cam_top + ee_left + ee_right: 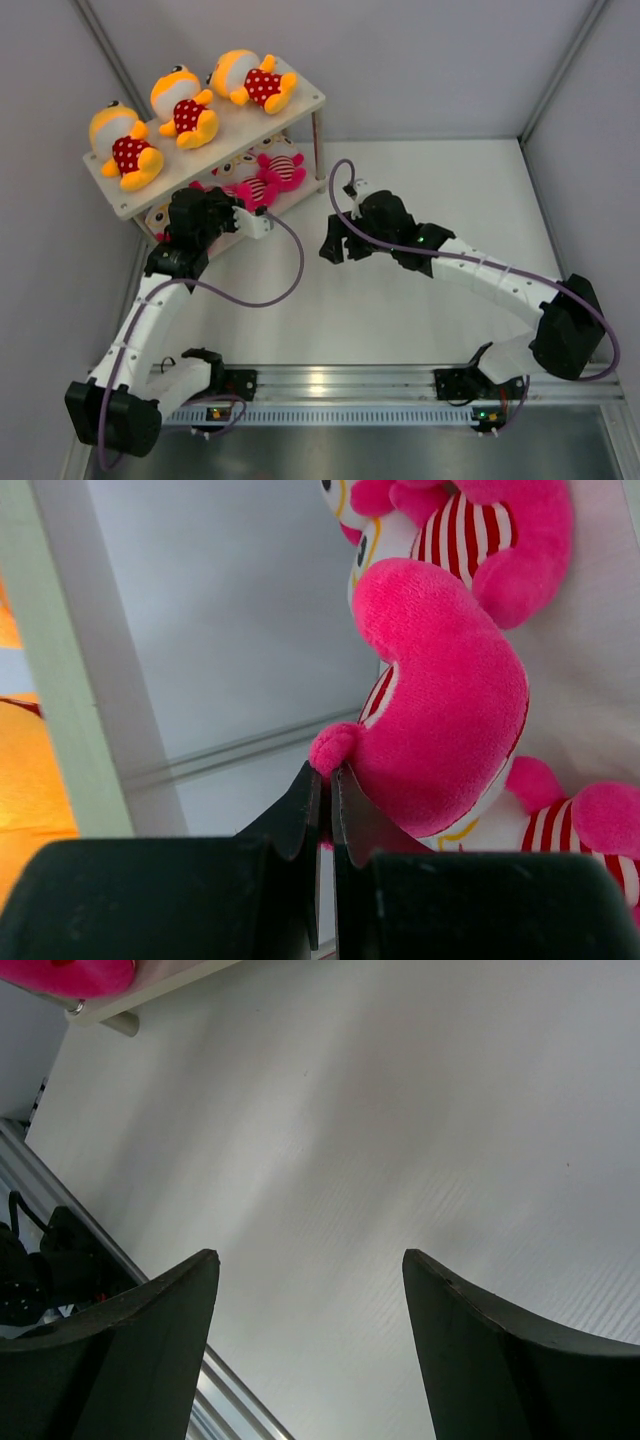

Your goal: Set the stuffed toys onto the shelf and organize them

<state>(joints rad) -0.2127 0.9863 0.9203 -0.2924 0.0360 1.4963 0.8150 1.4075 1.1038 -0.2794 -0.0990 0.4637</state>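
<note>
The shelf (300, 100) stands at the far left. Three orange-yellow stuffed toys in red dotted shirts (125, 145), (185, 105), (250, 80) lie on its top board. Pink-limbed striped toys (278, 170) lie on the lower board, partly hidden under the top one. My left gripper (205, 207) is at the lower tier's front edge. In the left wrist view it (325, 770) is shut on a small pink limb of a striped toy (440, 710). My right gripper (331, 248) is open and empty over the bare table, as the right wrist view (310, 1255) shows.
Grey walls close in the table at the back and on both sides. A metal rail (330, 380) runs along the near edge between the arm bases. A corner of the shelf's lower board (150, 990) shows at the top left of the right wrist view.
</note>
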